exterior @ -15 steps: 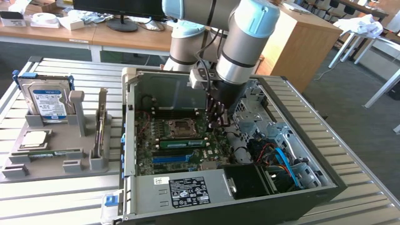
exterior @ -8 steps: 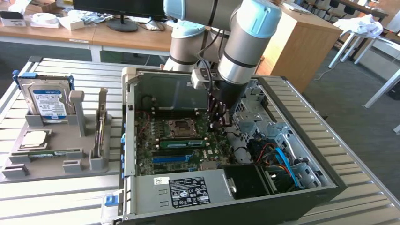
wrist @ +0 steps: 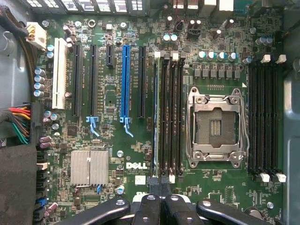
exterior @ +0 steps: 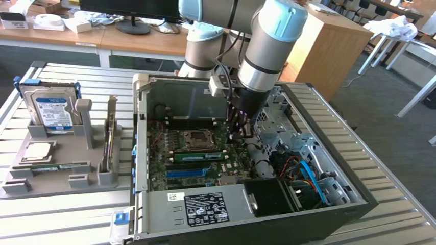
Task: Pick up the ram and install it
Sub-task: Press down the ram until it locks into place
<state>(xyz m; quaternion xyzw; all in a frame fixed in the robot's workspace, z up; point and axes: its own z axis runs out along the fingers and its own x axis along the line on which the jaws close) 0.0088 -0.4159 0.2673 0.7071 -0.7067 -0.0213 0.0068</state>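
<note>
- Wooden desks fill the far side of the room. Nearer, a slatted grey metal surface [exterior: 68,219] carries an open black computer case [exterior: 143,102] lying on its side.
- On the exterior view's left, a grey plastic holder [exterior: 85,176] keeps a blue-labelled hard drive [exterior: 49,109] upright.
- The ram [exterior: 197,155], a long thin green circuit-board stick, stands on edge in a black memory slot of the green motherboard [wrist: 112,150]. It is on the near side of the square silver processor socket [exterior: 197,137]. From my wrist I see the ram edge-on as a pale line [wrist: 155,117], in the slot furthest from the socket.
- My hand [exterior: 238,137] hangs over the end of that slot on the exterior view's right. Its black fingers [wrist: 150,206] are drawn together with hardly a gap. They do not nip the stick's end but only sit above it.
- I cannot tell whether the stick is fully seated.
- I judge the ram light, stiff and brittle, with smooth, slippery faces. I would hold it by its bare top edge or short ends, clear of the chips and contacts, and keep it upright so it does not bend in the slot.
</note>
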